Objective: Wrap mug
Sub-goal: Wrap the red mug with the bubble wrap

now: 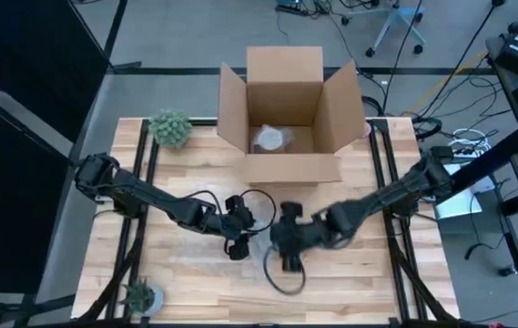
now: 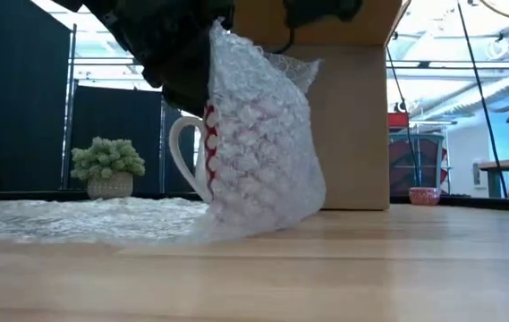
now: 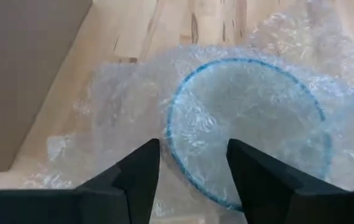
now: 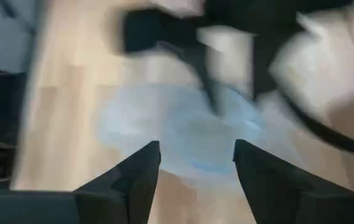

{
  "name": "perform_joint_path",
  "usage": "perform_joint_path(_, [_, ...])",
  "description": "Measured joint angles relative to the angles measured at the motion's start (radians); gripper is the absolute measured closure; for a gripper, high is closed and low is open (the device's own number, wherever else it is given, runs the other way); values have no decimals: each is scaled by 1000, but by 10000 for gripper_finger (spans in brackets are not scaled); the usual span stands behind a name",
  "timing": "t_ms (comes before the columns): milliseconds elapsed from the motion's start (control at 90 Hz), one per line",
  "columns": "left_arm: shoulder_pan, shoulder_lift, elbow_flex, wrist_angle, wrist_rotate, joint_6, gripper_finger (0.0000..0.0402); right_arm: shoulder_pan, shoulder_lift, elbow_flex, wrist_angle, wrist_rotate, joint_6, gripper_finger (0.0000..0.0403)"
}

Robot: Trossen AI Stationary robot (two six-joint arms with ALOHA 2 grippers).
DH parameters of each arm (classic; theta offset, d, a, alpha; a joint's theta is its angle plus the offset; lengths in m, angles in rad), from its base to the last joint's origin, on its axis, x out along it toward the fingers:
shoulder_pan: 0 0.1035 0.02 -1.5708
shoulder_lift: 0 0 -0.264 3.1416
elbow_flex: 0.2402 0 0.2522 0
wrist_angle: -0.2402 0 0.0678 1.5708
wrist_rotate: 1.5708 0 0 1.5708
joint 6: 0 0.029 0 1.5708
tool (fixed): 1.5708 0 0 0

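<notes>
Wooden surface before the box carries my bubble wrap, draped round the mug, which stands in front of that box, while my left gripper and right gripper both hang over it with fingers spread, grasping nothing.

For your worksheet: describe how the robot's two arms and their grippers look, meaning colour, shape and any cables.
Both arms are dark, jointed and slim. The left gripper and right gripper each have two black, wedge-shaped fingers. Thin black cables loop near the wrists.
</notes>
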Motion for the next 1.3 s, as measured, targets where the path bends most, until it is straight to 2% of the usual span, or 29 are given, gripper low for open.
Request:
perform_joint_path(189, [0,0,0,1,0,0,222,6,124,-3,92,106,-65,209])
perform_joint_path(311, [0,0,-1,1,0,-1,222,-21,182,-4,84,115,-63,209])
perform_joint_path(367, [0,0,-1,0,0,-1,222,-36,197,-4,74,95,-60,209])
perform_joint_path(489, [0,0,-1,3,1,-2,222,-63,225,-2,77,-22,-36,209])
perform_joint_path(567, [0,1,-1,4,1,-3,222,-75,252,4,86,-45,-25,209])
perform_joint_path(778, [0,1,-1,4,4,6,222,-92,315,5,128,-52,-34,209])
perform_joint_path(1111, [-26,-72,28,-49,66,-4,222,-93,315,-2,130,-64,-31,209])
perform_joint_path(1300, [-46,-82,28,-42,60,-10,222,-95,315,-3,130,-62,-34,209])
